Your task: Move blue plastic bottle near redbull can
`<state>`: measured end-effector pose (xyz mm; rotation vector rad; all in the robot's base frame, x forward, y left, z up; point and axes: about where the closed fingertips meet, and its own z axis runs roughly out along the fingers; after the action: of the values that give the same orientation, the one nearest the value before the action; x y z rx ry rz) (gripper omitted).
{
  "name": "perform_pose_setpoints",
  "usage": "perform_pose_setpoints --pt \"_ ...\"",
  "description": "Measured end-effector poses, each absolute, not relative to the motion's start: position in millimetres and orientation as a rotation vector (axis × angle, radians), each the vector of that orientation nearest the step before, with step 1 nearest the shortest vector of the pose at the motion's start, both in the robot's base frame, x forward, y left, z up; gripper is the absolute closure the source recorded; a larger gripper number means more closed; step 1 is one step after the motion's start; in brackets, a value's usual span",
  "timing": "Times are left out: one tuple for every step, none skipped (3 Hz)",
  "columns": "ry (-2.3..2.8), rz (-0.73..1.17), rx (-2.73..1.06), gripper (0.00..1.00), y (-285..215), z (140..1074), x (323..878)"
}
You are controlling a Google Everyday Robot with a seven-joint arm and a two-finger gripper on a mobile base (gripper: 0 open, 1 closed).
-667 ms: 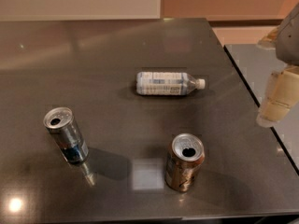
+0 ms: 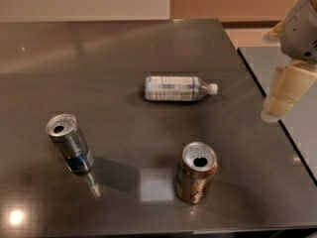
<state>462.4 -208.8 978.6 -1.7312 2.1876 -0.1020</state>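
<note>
Nearest, toward 6 o'clock, a brown can [image 2: 195, 172] stands open-topped on the dark table [image 2: 124, 43]. Left of it, at about 8 o'clock, stands the redbull can [image 2: 70, 144], slim and silver. Further back, mid-table, the blue plastic bottle [image 2: 178, 88] lies on its side, well apart from both cans. Its long axis runs 9 to 3, cap at the 3 o'clock end. The gripper [image 2: 282, 95] hangs off the table's edge at 3 o'clock, holding nothing, its fingers wide apart. From it the bottle lies at 9 o'clock, cap end nearest.
</note>
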Motion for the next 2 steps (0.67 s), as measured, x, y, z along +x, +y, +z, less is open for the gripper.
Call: perform_pose_setpoints --pt "2.137 -0.08 -1.762 0.0 -193.7 974.5 493.2" --pt "2.086 -0.042 -1.793 0.0 -174.8 968.2 524.1"
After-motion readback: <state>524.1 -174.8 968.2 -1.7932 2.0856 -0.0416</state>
